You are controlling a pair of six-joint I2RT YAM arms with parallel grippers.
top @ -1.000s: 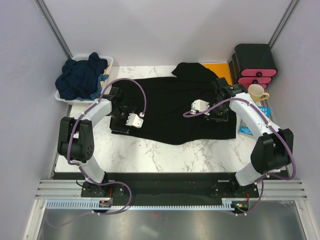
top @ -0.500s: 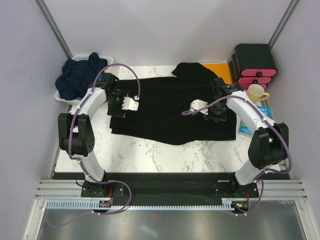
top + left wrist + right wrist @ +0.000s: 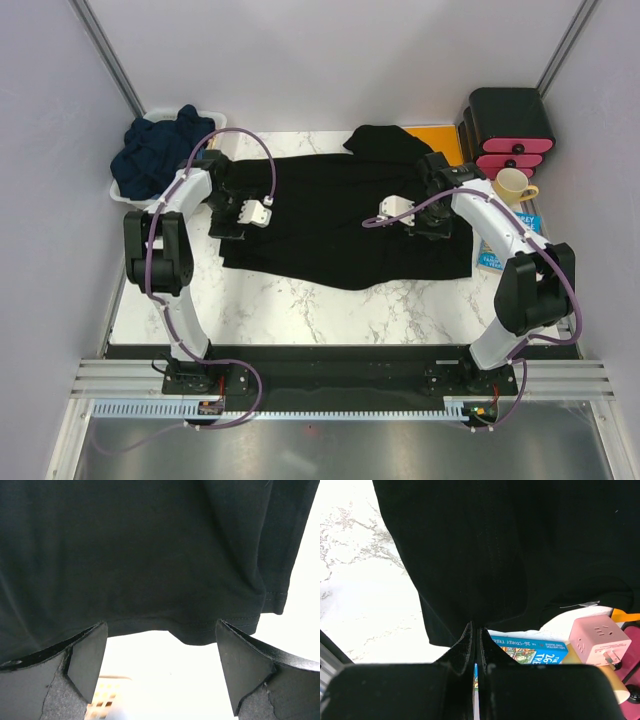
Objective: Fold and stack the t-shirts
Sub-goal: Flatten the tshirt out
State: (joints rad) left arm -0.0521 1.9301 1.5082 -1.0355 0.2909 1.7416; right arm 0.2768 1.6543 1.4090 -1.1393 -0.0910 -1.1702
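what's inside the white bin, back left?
A crumpled heap of navy t-shirts fills the white bin and rises above its rim. How many there are cannot be told. The bin's floor and anything beneath the heap are covered.

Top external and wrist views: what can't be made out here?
Top view: orange sheet, mostly covered by the black t-shirt.
Top view: navy t-shirts, bunched in the basket; count unclear.
Right wrist view: book, title partly hidden by the shirt and the right gripper.
Right wrist view: how many cloth layers lie under that gripper.
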